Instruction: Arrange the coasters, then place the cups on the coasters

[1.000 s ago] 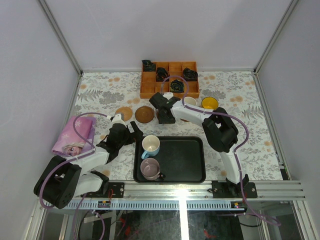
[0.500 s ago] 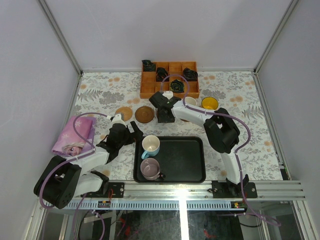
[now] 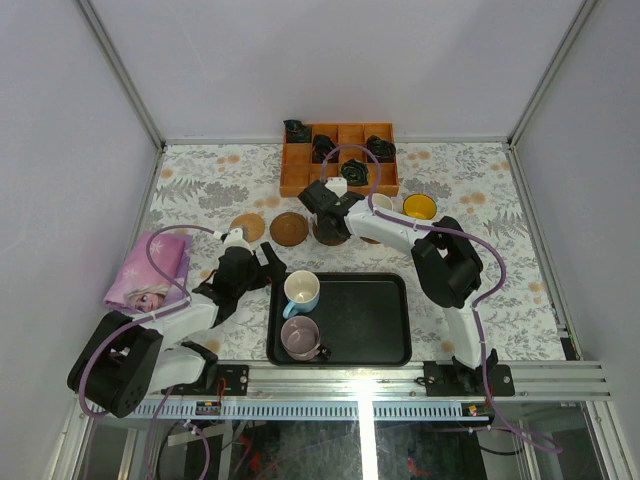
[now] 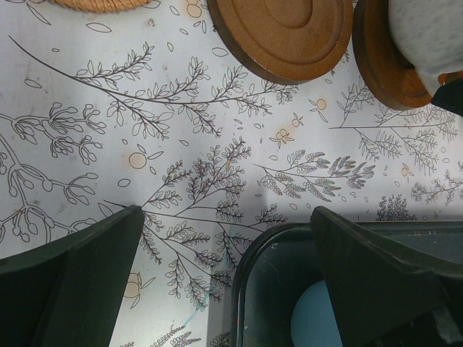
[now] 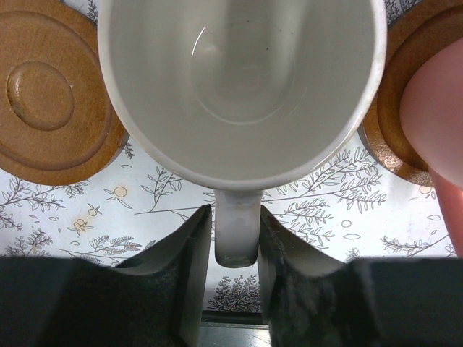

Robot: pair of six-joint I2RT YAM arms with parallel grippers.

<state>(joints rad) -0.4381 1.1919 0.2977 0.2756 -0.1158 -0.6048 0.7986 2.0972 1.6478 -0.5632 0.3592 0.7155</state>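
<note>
My right gripper (image 5: 236, 218) is shut on the handle of the cream-white cup (image 5: 239, 79). That cup stands on a dark brown coaster (image 4: 380, 61). To its right a pink cup (image 5: 436, 108) sits on another brown coaster (image 5: 391, 108). To its left lie a bare brown coaster (image 3: 289, 229) and a tan coaster (image 3: 247, 227). The yellow cup (image 3: 419, 207) stands on the cloth to the right. In the black tray (image 3: 365, 320) are the light blue cup (image 3: 301, 291) and the mauve cup (image 3: 300, 338). My left gripper (image 3: 272, 270) hangs open over the tray's far left corner, holding nothing.
The orange wooden grid box (image 3: 339, 160) with dark bundles stands just behind the coaster row. A folded pink cloth (image 3: 150, 270) lies at the left. White walls close in the table on three sides.
The right jaws have closed in on the cream cup's handle, and that gripper has risen slightly. The left arm has not moved.
</note>
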